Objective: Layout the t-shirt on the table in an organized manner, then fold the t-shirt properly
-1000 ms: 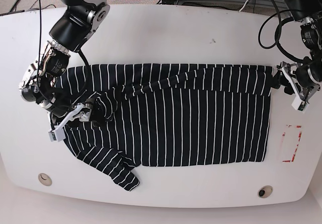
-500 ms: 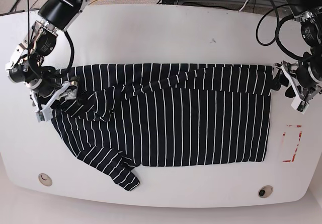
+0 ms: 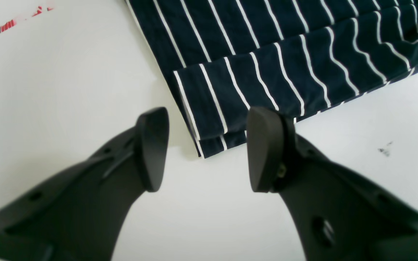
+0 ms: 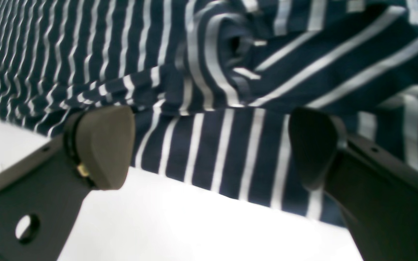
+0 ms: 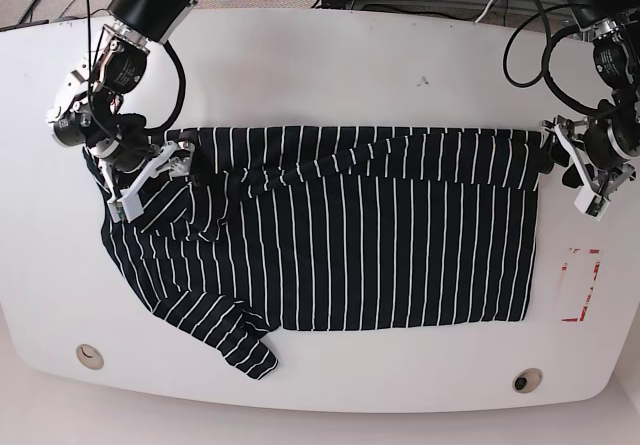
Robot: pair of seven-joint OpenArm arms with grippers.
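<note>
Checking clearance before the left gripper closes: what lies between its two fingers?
In the left wrist view, the left gripper is open; between its fingers shows the folded corner of the t-shirt, with bare table nearer the camera.

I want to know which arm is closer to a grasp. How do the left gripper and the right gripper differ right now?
The left gripper sits at the t-shirt's neat hem corner, mostly over bare table; the right gripper hangs over the bunched sleeve end, with fabric spanning its gap. In its wrist view, the left gripper frames a flat folded corner; the right frames wrinkles. Both are open and hold nothing.
</note>
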